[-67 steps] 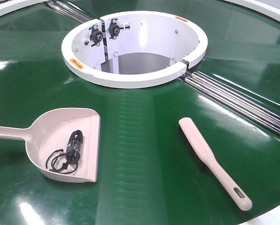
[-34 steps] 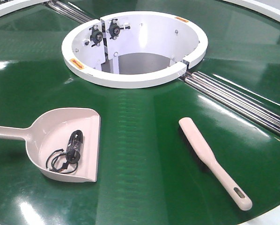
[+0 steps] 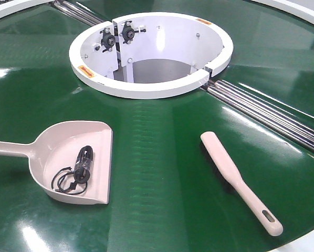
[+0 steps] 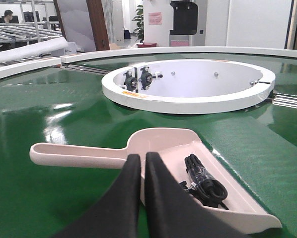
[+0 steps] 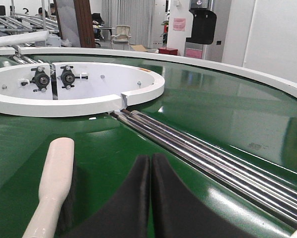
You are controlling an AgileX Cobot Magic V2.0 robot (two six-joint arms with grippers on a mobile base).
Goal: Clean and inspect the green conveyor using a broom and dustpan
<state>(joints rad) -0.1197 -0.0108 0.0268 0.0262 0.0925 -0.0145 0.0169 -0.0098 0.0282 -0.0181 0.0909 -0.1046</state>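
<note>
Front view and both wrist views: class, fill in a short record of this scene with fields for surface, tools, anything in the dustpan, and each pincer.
surface: green conveyor, glossy, with metal rollers at a seam
centre: white ring housing
dustpan: dustpan lying on the belt, left side
contents: coiled black cable inside the dustpan
broom: broom lying on the belt, right side, apart from the dustpan
left pincer: left pincer shut, empty
right pincer: right pincer shut, empty

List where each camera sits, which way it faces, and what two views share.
Front view: high, looking down on the glossy green conveyor belt; no robot parts visible.
Left wrist: low behind the shut left claw, facing the pale pink plastic dustpan.
Right wrist: low behind the shut right claw, beside the pale beige plastic hand broom.
All share the white ring housing.
</note>
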